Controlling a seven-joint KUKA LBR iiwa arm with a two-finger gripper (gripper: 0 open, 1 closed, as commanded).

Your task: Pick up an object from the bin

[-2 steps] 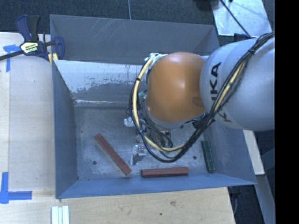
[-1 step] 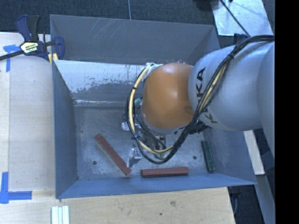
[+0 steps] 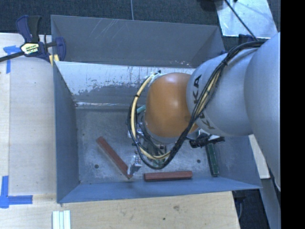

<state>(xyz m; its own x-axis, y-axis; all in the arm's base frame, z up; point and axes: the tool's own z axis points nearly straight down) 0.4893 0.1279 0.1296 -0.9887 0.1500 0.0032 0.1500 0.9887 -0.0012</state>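
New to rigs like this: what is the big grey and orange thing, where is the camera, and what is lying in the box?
The big grey shape is a robot arm reaching in from the right. The orange dome is a cover on its wrist, with cables looped around it. One camera looks down on the grey metal bin from above, slightly to one side. The end effector sits low in the bin, at the lower end of a slanted brown stick. A second brown stick lies along the near wall, and a dark green stick lies at the right. Whether anything is gripped cannot be told.

Front brown bar, dark green stick, perhaps marker
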